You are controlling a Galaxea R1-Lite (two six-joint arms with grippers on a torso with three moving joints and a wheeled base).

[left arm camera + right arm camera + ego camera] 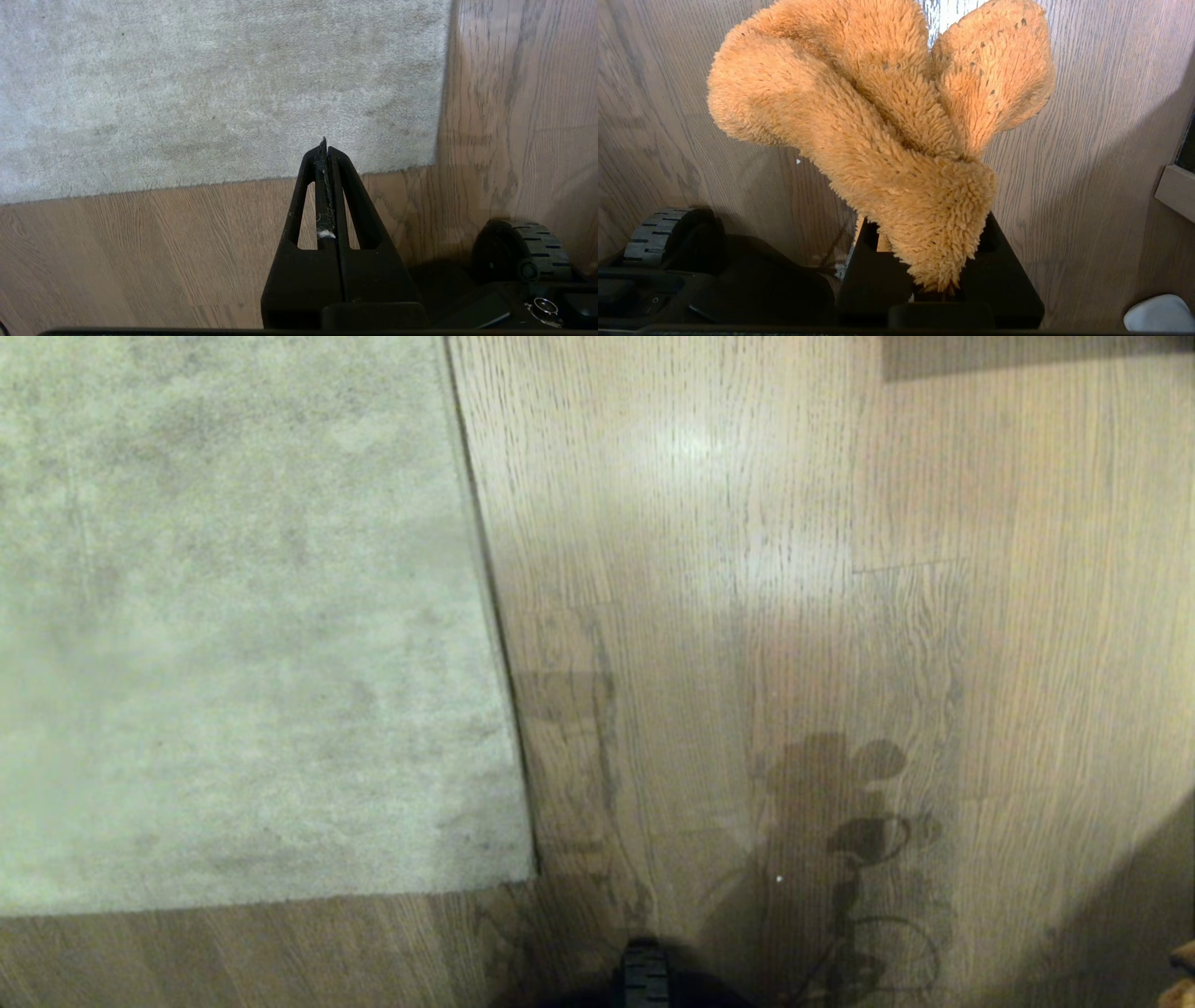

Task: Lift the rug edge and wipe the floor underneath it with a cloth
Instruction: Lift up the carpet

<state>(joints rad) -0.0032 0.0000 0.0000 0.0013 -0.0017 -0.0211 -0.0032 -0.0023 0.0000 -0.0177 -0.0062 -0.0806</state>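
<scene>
Two grippers poised near the rug edge (509, 709), flat on the floor (747, 616): left gripper (325, 145) jaws closed, empty; right gripper (924, 261) clamps the cloth (878, 116). We open left, pinch the corner.

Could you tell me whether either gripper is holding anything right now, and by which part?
The right gripper holds the orange cloth bunched near one end, the rest flopping free above the floor. The left gripper is shut and empty.

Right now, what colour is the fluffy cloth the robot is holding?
Orange-yellow. The cloth, bunched in the right gripper, shows best in the right wrist view.
</scene>
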